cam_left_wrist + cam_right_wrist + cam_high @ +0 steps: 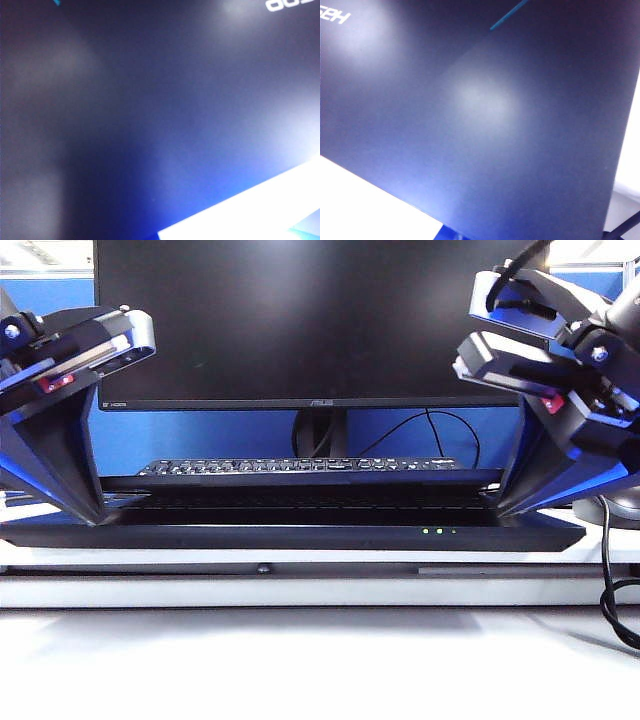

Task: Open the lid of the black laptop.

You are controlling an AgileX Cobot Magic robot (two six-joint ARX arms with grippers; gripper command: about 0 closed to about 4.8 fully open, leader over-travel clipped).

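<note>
The black laptop (300,537) lies across the white table with tiny green LEDs (438,531) on its front edge. Its lid (300,478) is raised a small way, so a dark gap shows over the keys. My left gripper (97,515) comes down at the lid's left end, its fingers meeting in one wedge in that gap. At the right end my right gripper (500,507) does the same. Both look shut, and neither pinches the lid. The matte lid (150,125) fills the left wrist view. In the right wrist view the lid (485,125) hides the fingers.
A large black monitor (300,320) on a stand rises behind the laptop, with a separate black keyboard (300,466) at its foot. A black cable (610,590) loops at the table's right edge. White table (300,660) stretches in front.
</note>
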